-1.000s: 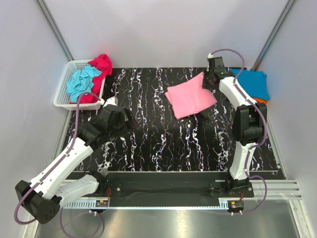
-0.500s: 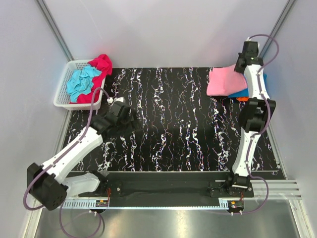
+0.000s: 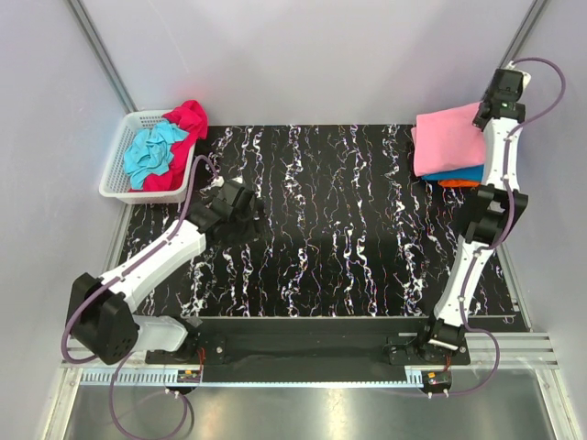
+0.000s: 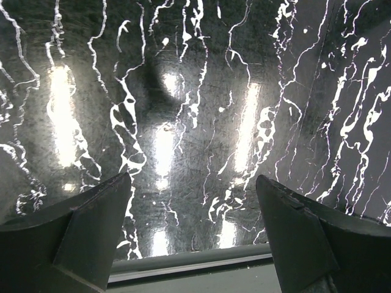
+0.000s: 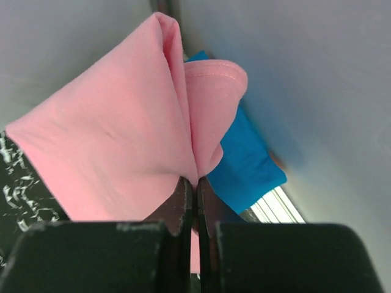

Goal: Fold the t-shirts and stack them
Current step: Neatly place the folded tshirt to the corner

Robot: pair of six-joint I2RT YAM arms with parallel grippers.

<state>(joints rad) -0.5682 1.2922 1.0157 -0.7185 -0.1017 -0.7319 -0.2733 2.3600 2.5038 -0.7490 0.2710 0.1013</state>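
My right gripper (image 3: pixel 483 112) is shut on the folded pink t-shirt (image 3: pixel 446 139), which lies over the folded blue t-shirt (image 3: pixel 456 173) and the orange t-shirt (image 3: pixel 457 183) at the far right. In the right wrist view the jaws (image 5: pixel 195 186) pinch the pink t-shirt (image 5: pixel 116 140), with the blue one (image 5: pixel 244 159) below. A teal t-shirt (image 3: pixel 152 152) and a magenta one (image 3: pixel 188 119) lie crumpled in the white basket (image 3: pixel 117 158). My left gripper (image 3: pixel 249 209) is open and empty over the black table (image 4: pixel 195 91); in the left wrist view its point (image 4: pixel 192 201) is between spread fingers.
The basket stands at the table's far left corner. Grey walls close in the back and both sides. The table's black marbled top (image 3: pixel 339 229) lies between the two arms. A metal rail (image 3: pixel 312 376) runs along the near edge.
My right gripper has carried the pink t-shirt from mid-table to the far right, onto the blue and orange stack. My left arm has lowered its gripper, a little rightward.
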